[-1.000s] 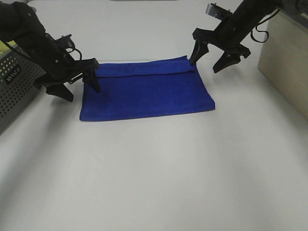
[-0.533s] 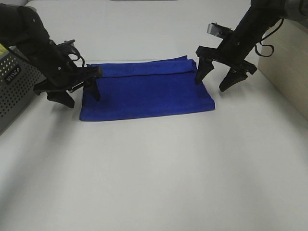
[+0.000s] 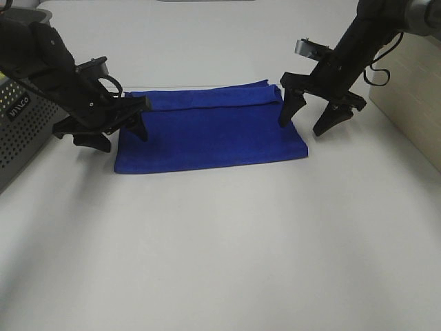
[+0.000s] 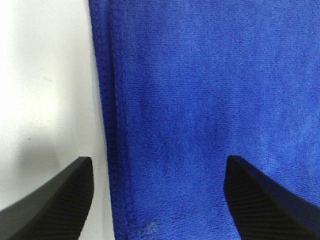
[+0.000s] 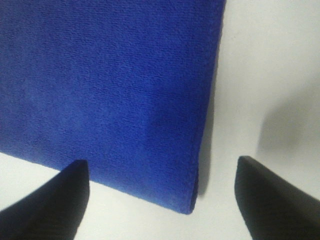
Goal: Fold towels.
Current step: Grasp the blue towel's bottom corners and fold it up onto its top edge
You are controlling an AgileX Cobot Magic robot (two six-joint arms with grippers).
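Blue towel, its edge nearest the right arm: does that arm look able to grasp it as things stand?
Probably yes. The right gripper stands open astride that edge of the blue towel, one finger over cloth, the other over bare table; nothing lies between.

Your high camera looks down from 6 o'clock, far enough back to see the whole tabletop. Each wrist camera looks down between its jaws, very close. All three see the blue towel: left wrist its 9 o'clock edge, right wrist its 3 o'clock edge.
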